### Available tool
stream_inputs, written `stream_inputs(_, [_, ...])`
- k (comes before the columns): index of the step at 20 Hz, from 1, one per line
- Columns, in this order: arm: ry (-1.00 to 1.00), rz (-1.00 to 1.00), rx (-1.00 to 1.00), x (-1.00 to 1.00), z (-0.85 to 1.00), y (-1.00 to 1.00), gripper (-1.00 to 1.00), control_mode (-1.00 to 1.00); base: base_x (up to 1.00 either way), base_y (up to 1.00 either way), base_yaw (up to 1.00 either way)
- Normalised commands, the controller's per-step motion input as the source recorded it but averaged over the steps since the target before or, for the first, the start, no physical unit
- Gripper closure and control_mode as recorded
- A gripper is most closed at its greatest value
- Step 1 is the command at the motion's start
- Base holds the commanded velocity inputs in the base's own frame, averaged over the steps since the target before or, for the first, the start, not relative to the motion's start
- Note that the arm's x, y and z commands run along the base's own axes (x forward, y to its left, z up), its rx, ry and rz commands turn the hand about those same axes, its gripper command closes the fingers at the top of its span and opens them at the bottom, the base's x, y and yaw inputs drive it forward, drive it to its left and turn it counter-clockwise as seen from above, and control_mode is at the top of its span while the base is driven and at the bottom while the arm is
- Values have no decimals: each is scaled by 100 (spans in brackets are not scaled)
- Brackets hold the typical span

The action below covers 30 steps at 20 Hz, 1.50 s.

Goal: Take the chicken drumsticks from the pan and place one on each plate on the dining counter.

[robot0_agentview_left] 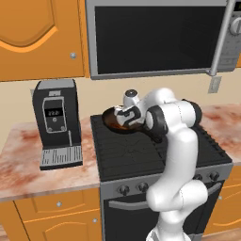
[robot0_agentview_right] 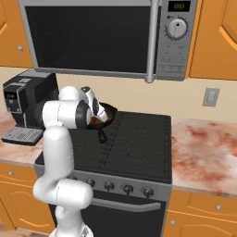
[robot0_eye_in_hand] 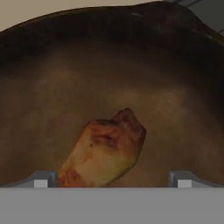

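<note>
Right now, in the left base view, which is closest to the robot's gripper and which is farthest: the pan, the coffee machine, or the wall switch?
1. The pan, on the stove's back left, right under the gripper.
2. The coffee machine, on the worktop to the left.
3. The wall switch, far off on the right wall.

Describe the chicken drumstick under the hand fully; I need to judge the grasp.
The chicken drumstick is a small roasted lump, orange-golden with darker reddish-brown patches at its narrow end. It lies flat on the dark brown floor of the pan, narrow end toward the pan's middle, thick end toward the camera. The gripper hangs over it, jaws wide open, one on either side, not touching it.
</note>
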Motion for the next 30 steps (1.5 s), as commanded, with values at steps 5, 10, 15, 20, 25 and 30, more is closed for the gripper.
stream_inputs(5, [0,0,0,32,-21,0,-100,-100,0,0,0])
stream_inputs(10, [0,-1,0,10,-36,0,-100,-100,0,0,0])
stream_inputs(15, [1,-9,0,-11,-63,0,100,-100,0,0,0])
stream_inputs(20, [4,-33,3,-48,-98,-38,100,-100,0,0,0])
stream_inputs(25, [2,-37,9,-13,-94,-38,100,-100,0,0,0])
stream_inputs(30, [-10,-30,22,-24,-17,-32,100,-100,0,0,0])
